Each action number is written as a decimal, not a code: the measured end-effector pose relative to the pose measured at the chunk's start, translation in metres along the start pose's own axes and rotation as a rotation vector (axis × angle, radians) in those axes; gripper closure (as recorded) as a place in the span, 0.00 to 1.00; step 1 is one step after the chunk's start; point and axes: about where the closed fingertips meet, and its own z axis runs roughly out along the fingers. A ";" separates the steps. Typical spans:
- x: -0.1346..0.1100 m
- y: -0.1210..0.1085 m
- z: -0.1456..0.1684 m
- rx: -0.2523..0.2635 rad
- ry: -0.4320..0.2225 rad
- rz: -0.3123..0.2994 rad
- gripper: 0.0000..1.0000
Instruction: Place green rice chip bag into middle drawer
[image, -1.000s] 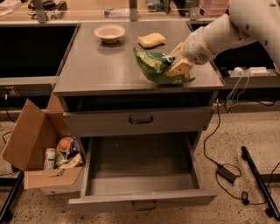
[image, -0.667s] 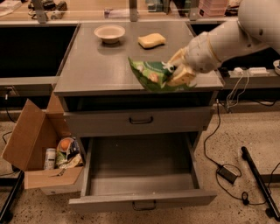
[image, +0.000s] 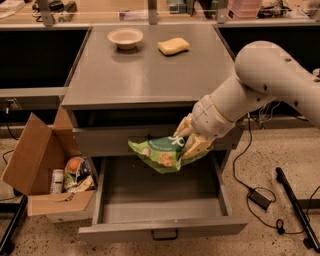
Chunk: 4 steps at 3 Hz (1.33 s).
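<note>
The green rice chip bag is crumpled, bright green with pale chip pictures. My gripper is shut on its right end and holds it in the air in front of the cabinet, above the back part of the open middle drawer. The drawer is pulled fully out and its grey floor is bare. Its front with the dark bar handle faces me at the bottom. The white arm comes in from the upper right.
On the grey cabinet top stand a pale bowl and a yellow sponge. An open cardboard box with several items sits on the floor at the left. Cables and a power brick lie at the right.
The gripper has carried the bag off the cabinet top, forward and down, to a spot in front of the cabinet above the open drawer.
</note>
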 end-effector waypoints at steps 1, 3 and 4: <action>0.000 0.000 0.000 0.000 0.000 0.000 1.00; 0.050 0.030 0.094 -0.146 -0.036 0.050 1.00; 0.096 0.043 0.148 -0.187 -0.043 0.129 1.00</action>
